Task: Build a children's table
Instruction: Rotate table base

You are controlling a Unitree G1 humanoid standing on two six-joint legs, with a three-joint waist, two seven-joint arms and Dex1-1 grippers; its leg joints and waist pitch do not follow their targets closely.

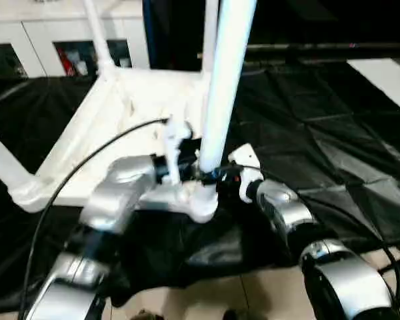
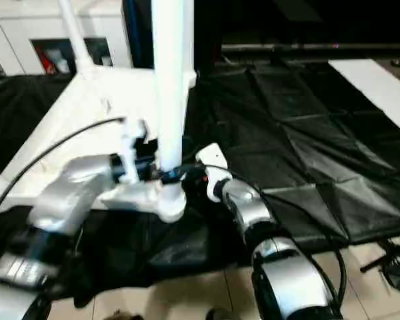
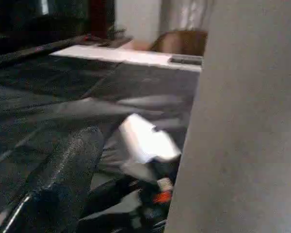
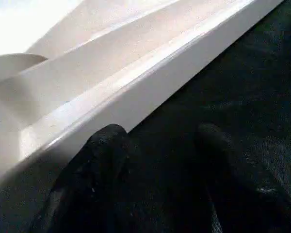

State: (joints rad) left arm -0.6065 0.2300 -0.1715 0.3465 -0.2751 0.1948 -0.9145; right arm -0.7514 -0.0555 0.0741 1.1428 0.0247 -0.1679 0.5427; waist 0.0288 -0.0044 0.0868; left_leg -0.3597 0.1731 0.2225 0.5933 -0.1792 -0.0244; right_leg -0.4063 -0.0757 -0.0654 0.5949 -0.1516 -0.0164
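- In your left eye view, the white tabletop (image 1: 103,127) lies underside up on the black-draped work table (image 1: 333,140), with legs rising from its corner sockets. The nearest leg (image 1: 220,87) stands upright in the near corner socket (image 1: 201,200). Your left gripper (image 1: 177,157) sits just beside that leg's lower end, fingers spread wide and holding nothing. Your right gripper (image 1: 223,177) meets the leg's base from the other side; its fingers stand partly apart there, but you cannot tell whether they clamp the leg.
- In your right eye view, the same leg (image 2: 170,80) rises between both silver forearms, and a far leg (image 2: 73,33) tilts up at the tabletop's far corner.
- In your left wrist view, one black finger (image 3: 63,179) stands apart from the pale leg (image 3: 242,126), with the right gripper's white housing (image 3: 148,138) beyond it.
- In your right wrist view, two black fingers (image 4: 99,170) stand apart over the dark cloth, one just against the tabletop's white rim (image 4: 150,92).
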